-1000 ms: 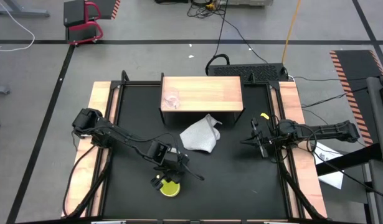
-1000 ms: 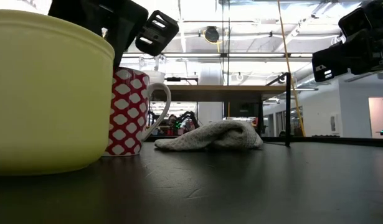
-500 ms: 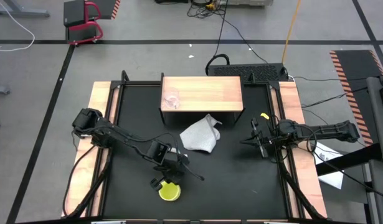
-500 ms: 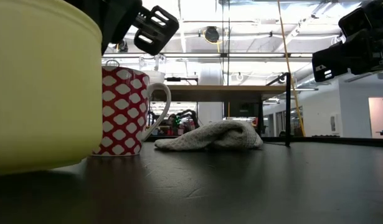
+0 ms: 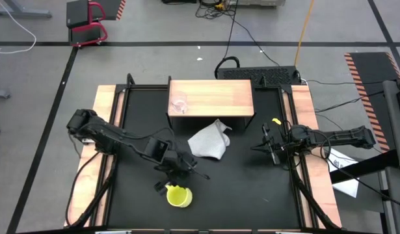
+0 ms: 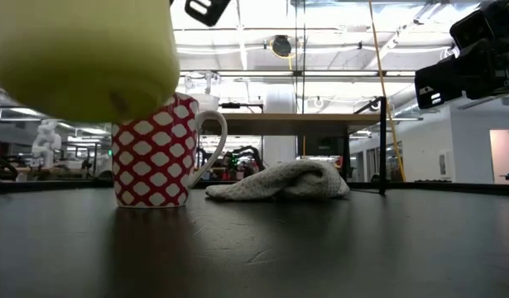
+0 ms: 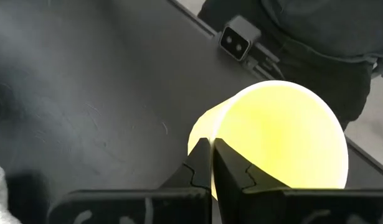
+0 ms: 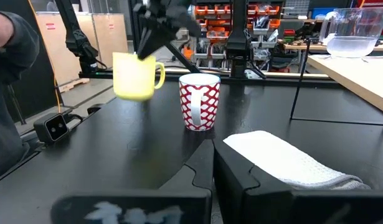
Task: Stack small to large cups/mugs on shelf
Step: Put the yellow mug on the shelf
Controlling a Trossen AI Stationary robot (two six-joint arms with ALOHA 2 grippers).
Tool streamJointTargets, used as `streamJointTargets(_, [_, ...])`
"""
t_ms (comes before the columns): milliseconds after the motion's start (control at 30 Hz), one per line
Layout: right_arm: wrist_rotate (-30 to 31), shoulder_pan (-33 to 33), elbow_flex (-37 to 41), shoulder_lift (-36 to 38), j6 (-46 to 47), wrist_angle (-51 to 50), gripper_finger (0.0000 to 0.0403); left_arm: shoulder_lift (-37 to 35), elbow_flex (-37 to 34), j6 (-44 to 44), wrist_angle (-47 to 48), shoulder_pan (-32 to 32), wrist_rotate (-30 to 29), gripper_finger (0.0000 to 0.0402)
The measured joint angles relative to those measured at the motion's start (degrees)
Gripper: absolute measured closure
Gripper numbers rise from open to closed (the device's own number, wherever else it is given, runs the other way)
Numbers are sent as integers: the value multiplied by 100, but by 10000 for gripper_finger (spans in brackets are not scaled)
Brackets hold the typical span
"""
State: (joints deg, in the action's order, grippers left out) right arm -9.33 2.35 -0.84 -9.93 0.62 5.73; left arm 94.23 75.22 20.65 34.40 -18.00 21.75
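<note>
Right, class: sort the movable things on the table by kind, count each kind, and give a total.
Cups and mugs: 3 — glass cup, yellow cup held by the left gripper, red-and-white mug
Cloths: 1 — cloth
Total: 4

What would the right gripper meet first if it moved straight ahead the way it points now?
Probably the cloth, lying just ahead of the shut right gripper. Farther on stands the red-and-white mug. Depth is hard to judge here.
</note>
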Motion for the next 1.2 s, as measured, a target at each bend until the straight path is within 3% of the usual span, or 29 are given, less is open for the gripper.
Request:
streamJointTargets(300, [0, 1, 0, 1, 17, 1, 403, -354, 0, -133, 282, 9, 14, 401])
streamJointTargets(833, [0, 0, 0, 2, 11, -1, 403, -1024, -12, -385, 1125, -7, -734, 401])
streamJointTargets(1200, [1, 0, 0, 0, 2, -3, 403, -1579, -604, -891, 1202, 87, -1142, 401])
